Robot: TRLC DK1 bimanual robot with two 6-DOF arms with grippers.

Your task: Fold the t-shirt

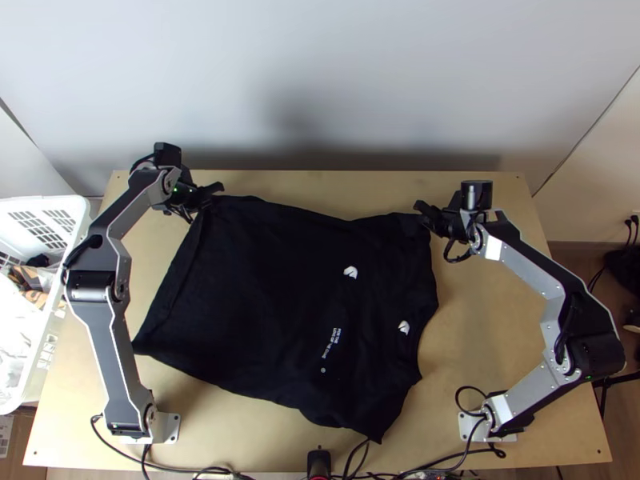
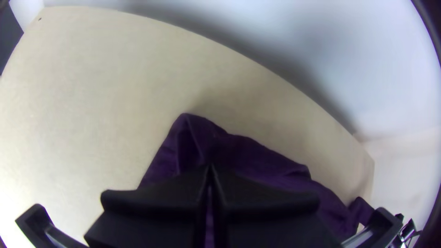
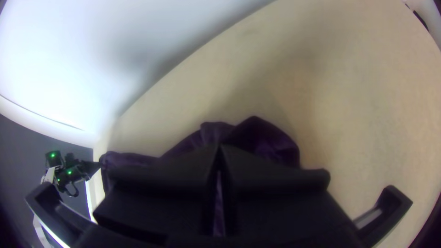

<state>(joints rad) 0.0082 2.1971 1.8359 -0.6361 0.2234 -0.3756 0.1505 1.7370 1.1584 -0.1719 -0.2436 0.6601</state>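
Observation:
The black t-shirt (image 1: pixel 264 280) lies spread sideways on the table, its hem toward the left and white prints on the right half. At its far left corner, in the top view, is my left gripper (image 1: pixel 212 194); in the left wrist view my left gripper (image 2: pixel 210 170) is shut on the cloth by the corner. My right gripper (image 1: pixel 424 214) is at the shirt's far right part; the right wrist view has my right gripper (image 3: pixel 219 151) shut on cloth there, with a bunched bit of the t-shirt (image 3: pixel 271 142) sticking out past the fingers.
A white basket (image 1: pixel 80 232) with things in it stands beyond the table's left edge. The wall (image 1: pixel 320 88) rises behind the far edge. Cables (image 1: pixel 200 470) run along the near edge of the table (image 1: pixel 496 336), around a black device (image 1: pixel 318 462).

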